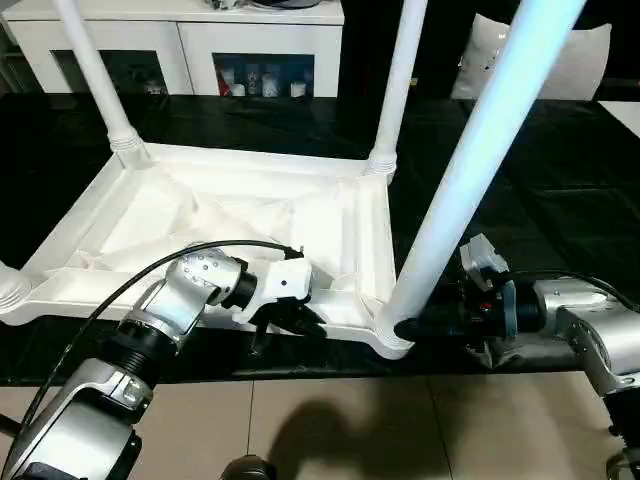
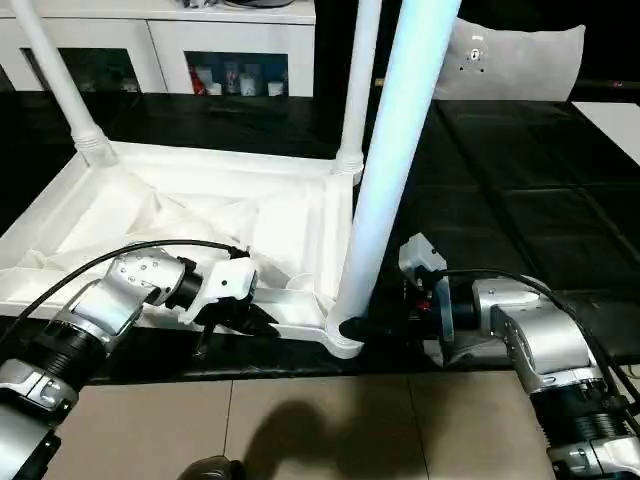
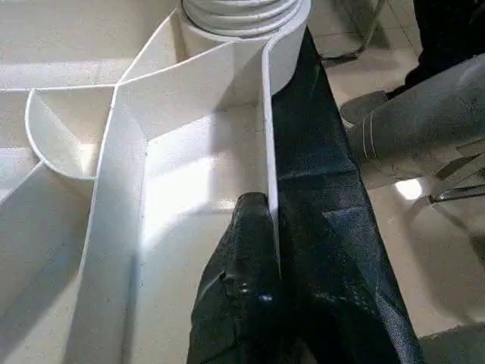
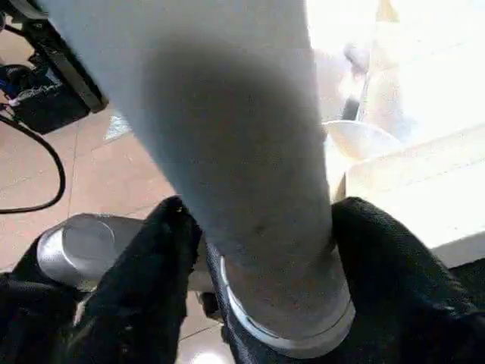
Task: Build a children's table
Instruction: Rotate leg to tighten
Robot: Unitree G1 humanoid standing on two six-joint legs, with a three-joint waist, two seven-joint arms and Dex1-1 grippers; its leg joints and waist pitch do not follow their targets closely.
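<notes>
Right gripper (image 4: 261, 250): black jaws stand on either side of the white table leg (image 4: 235, 152), close against it near its base. Ring at the leg's foot sits between them. White tabletop edge (image 4: 424, 197) lies beyond. Tiled floor (image 4: 98, 182) with a black cable (image 4: 45, 178) behind.

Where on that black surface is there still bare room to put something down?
Bare black surface lies right of the upturned table top, toward the white cushion. The near right corner is crowded: the right tool flanks a leg, and the left tool is at the rim.
</notes>
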